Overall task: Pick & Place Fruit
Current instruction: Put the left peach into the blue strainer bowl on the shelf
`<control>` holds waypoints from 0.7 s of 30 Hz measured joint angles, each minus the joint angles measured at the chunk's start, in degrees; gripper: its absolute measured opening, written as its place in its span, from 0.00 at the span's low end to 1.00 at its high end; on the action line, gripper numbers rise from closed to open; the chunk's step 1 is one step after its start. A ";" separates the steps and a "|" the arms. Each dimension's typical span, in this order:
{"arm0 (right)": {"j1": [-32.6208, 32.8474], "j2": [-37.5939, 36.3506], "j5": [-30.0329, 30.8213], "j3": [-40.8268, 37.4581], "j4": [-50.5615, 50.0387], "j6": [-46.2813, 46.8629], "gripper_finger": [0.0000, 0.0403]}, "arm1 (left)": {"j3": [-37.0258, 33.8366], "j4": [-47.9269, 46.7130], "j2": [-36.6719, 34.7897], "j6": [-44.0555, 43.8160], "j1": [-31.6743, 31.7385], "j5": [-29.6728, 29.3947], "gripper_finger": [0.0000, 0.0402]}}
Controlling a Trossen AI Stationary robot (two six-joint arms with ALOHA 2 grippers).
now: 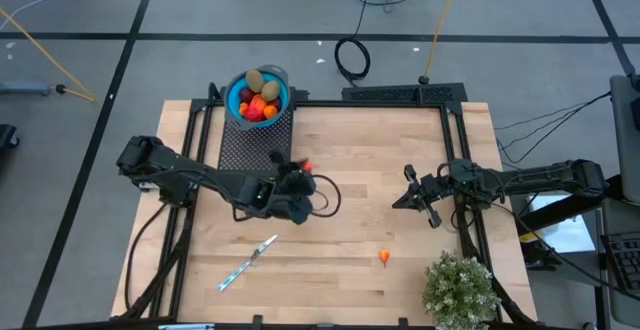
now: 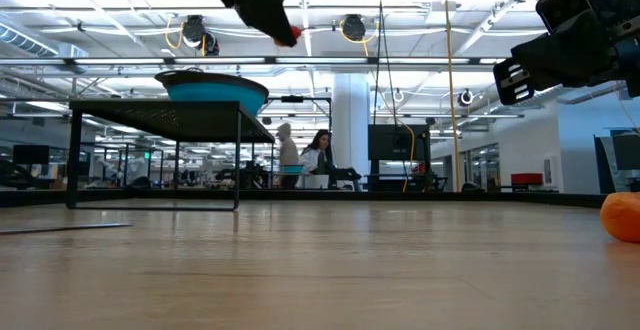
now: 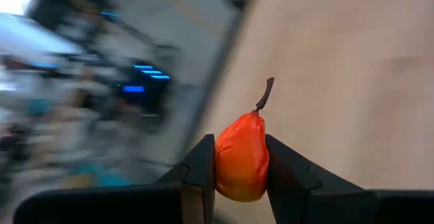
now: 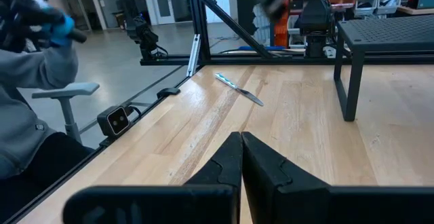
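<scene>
Red-orange and glossy, a small pear-shaped toy fruit (image 3: 241, 157) with a dark stem sits pinched between the two dark fingers of the left tool (image 3: 241, 173), stem pointing away from the wrist. In the high view that left tool (image 1: 300, 175) hangs over the middle of the pale wooden counter (image 1: 350, 270), lifted clear of the surface, with the fruit showing as a red spot at its tip.

The blue round bowl (image 1: 240, 105), already heaped with red, olive-brown and orange toy pieces, stands on a black perforated stand (image 1: 255, 145) at the counter's far edge, left of centre. From the left tool the bowl lies toward that far edge and a little to the left, near but higher than the counter top, so the carry looks to me like a short run up and over the rim. The left arm is clearly the nearer one.

The right tool (image 1: 415, 195) waits with its fingers closed on nothing, toward the counter's right side. One small orange fruit piece (image 1: 385, 257) lies loose near the front edge, closer to the right tool, beside a bushy green plant (image 1: 460, 290) at the front right corner. A thin silver-blue stick (image 1: 248, 262) lies near the front left.
</scene>
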 joint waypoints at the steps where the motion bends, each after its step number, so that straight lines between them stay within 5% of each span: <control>1: 0.00 0.00 0.00 0.00 0.00 0.00 0.00 | 0.00 0.00 0.00 1.52 0.30 -3.62 0.23; 5: 0.01 0.00 0.07 0.00 0.00 0.00 0.00 | 0.00 -0.15 0.00 7.35 2.33 -15.20 0.23; 8: 0.00 -0.01 0.10 0.00 0.00 0.00 0.00 | 0.00 -0.55 0.00 11.73 5.29 -18.32 0.23; 15: 0.01 0.00 0.19 0.00 0.00 0.00 0.00 | -0.04 -4.83 0.00 14.15 16.00 -14.97 0.23; 21: 0.00 0.01 0.21 -0.02 -0.01 0.00 0.00 | -0.13 -10.21 -2.85 9.44 24.98 -6.54 0.23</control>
